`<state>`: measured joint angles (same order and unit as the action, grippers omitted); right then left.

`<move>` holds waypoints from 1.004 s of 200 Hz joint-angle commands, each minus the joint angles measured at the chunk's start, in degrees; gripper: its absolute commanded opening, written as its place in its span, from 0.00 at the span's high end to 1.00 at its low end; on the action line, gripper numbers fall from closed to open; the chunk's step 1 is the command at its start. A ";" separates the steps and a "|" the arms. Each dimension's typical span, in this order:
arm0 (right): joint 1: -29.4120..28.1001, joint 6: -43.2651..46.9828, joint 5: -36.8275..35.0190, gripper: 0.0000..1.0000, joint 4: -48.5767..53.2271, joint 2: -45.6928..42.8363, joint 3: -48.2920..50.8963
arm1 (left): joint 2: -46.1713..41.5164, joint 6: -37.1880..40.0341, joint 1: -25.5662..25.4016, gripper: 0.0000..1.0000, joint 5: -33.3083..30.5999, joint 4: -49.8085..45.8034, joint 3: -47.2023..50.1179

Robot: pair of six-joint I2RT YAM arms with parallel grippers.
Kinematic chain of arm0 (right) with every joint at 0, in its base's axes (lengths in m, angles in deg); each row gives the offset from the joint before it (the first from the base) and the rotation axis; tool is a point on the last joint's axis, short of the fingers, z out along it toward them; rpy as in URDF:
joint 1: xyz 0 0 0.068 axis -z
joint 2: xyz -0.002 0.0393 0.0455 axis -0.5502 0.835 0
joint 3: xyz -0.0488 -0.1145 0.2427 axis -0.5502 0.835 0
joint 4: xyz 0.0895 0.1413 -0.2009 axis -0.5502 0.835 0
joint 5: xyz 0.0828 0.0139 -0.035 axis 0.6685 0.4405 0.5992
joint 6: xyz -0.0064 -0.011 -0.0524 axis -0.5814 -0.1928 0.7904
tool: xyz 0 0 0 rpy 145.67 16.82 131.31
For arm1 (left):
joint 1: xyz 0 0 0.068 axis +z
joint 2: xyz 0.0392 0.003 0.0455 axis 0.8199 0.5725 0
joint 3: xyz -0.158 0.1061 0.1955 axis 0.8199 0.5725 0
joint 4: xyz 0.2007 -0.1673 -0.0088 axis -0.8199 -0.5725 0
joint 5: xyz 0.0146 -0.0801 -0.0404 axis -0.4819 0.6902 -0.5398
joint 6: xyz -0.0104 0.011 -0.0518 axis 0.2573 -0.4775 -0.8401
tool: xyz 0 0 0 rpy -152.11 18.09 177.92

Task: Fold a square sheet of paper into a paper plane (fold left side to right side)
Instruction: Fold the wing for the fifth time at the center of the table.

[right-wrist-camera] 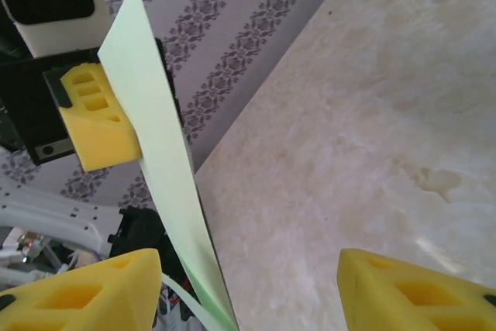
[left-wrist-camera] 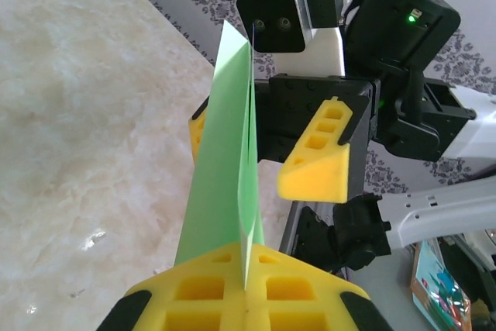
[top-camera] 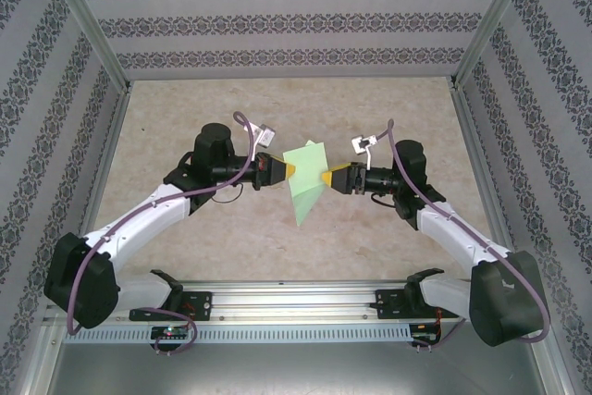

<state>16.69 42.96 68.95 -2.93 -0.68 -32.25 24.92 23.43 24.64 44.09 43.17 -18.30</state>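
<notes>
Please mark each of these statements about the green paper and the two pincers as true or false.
1. The left pincer is shut on the green paper. True.
2. The green paper stands on edge. False: it is held roughly level, face up.
3. The right pincer is clamped shut. False: its jaws stand open, with the paper between them.
4. The two pincers face each other. True.

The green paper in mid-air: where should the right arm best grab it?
Its right edge, opposite where the shut left end effector pinches it. The paper is held roughly level, thin and folded, so the open right end effector should come sideways from the right, one finger on each face.
</notes>
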 commanded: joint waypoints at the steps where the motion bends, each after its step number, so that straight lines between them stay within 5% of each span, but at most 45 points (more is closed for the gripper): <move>1: -2.16 3.02 4.26 0.39 -2.68 -0.47 -2.15 | -0.21 4.29 0.40 1.00 2.35 -2.84 0.12; 61: -2.92 5.05 4.20 0.56 0.98 0.27 -2.88 | 0.62 4.44 0.38 1.00 3.06 -2.74 0.32; 114: -3.42 7.61 1.61 0.81 5.86 1.05 -3.39 | 3.15 4.68 0.55 1.00 2.42 -3.67 0.74; 130: -4.13 9.12 0.03 0.87 9.09 2.49 -3.92 | 3.67 5.10 0.59 0.90 1.17 -4.63 0.90; 137: -4.52 9.62 -0.53 0.89 10.45 3.47 -4.32 | 3.69 5.45 0.70 0.76 -0.15 -5.69 0.80; 151: -4.87 9.24 -2.57 0.95 12.70 6.09 -4.85 | 3.60 6.03 1.13 0.71 -2.83 -7.63 0.84; 170: -5.20 6.35 -6.18 0.98 13.47 10.25 -4.85 | 2.47 6.94 1.45 0.43 -12.32 -13.69 0.19; 201: -5.32 -0.37 -11.52 1.00 11.05 16.90 -4.67 | -0.45 6.90 1.01 0.33 -23.36 -19.23 0.17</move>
<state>11.73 47.20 63.10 8.52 12.76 -35.90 27.81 28.72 25.45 31.15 30.21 -18.19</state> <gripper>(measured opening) 0.050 0.657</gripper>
